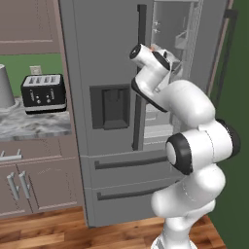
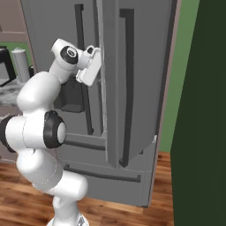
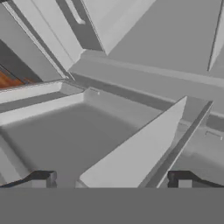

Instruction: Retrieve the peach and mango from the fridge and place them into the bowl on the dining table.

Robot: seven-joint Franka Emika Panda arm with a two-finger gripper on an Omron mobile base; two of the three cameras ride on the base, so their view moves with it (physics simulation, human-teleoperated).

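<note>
The tall grey fridge (image 1: 97, 58) stands ahead with its left door shut and its right door (image 2: 132, 79) swung open. My arm reaches through the gap, the white hand (image 1: 163, 65) at the upper shelves. In the hand view my gripper (image 3: 113, 179) is open, its two dark fingertips (image 3: 43, 177) wide apart with nothing between them. It faces the inner side of the open fridge door (image 3: 65, 135), with its pale bins. A bit of the peach shows just behind the hand; the mango, the bowl and the dining table are out of view.
A black and silver toaster (image 1: 44, 92) sits on the marbled counter (image 1: 34, 125) left of the fridge, above brown cabinets (image 1: 29, 180). The open door's edge is close to my hand (image 2: 90, 66). A dark green wall (image 2: 203, 110) closes the right side.
</note>
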